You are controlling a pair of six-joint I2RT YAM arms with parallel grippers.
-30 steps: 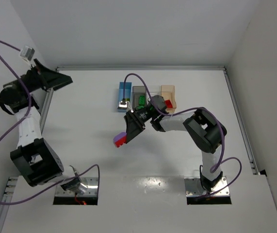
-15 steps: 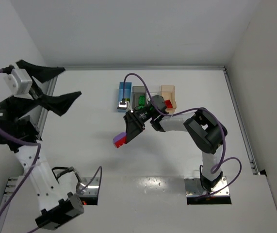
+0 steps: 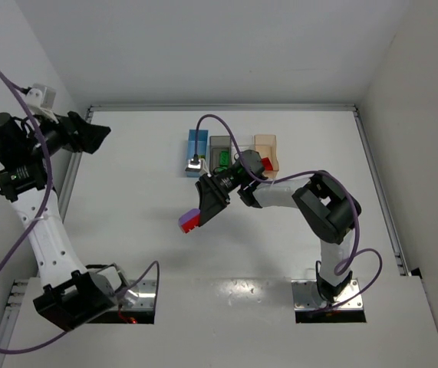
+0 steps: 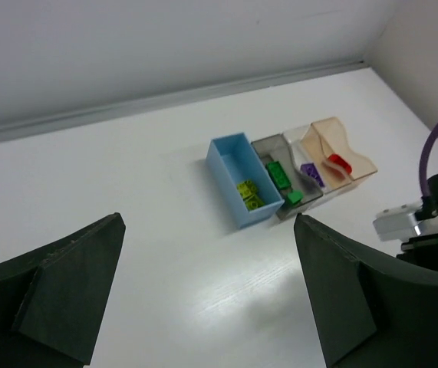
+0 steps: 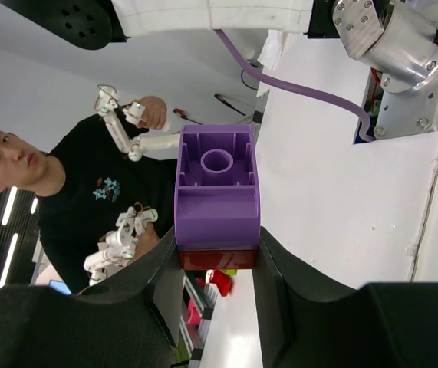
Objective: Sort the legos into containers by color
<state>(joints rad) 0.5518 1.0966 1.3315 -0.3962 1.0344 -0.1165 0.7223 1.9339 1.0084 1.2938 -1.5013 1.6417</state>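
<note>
My right gripper (image 3: 194,221) hangs over the middle of the table, shut on a purple lego (image 5: 217,184) stuck to a red lego (image 5: 217,258). The fingers press the pair from both sides. Four containers stand in a row at the back: a blue bin (image 4: 226,188) with yellow-green legos (image 4: 249,193), a grey bin (image 4: 265,144) with dark green legos (image 4: 278,175), a clear bin (image 4: 295,136) with a purple lego (image 4: 311,172), and an orange bin (image 4: 357,157) with a red lego (image 4: 340,162). My left gripper (image 4: 211,291) is open, high at the far left, holding nothing.
The right arm's wrist and purple cable (image 3: 226,134) cross in front of the bins. A metal rail (image 3: 69,184) runs along the table's left edge and another (image 3: 380,192) along the right. White walls close in the back and sides.
The left arm has swung about at the far left and now sits raised near the back corner, its gripper still open. The right arm and its two joined legos have not moved.
</note>
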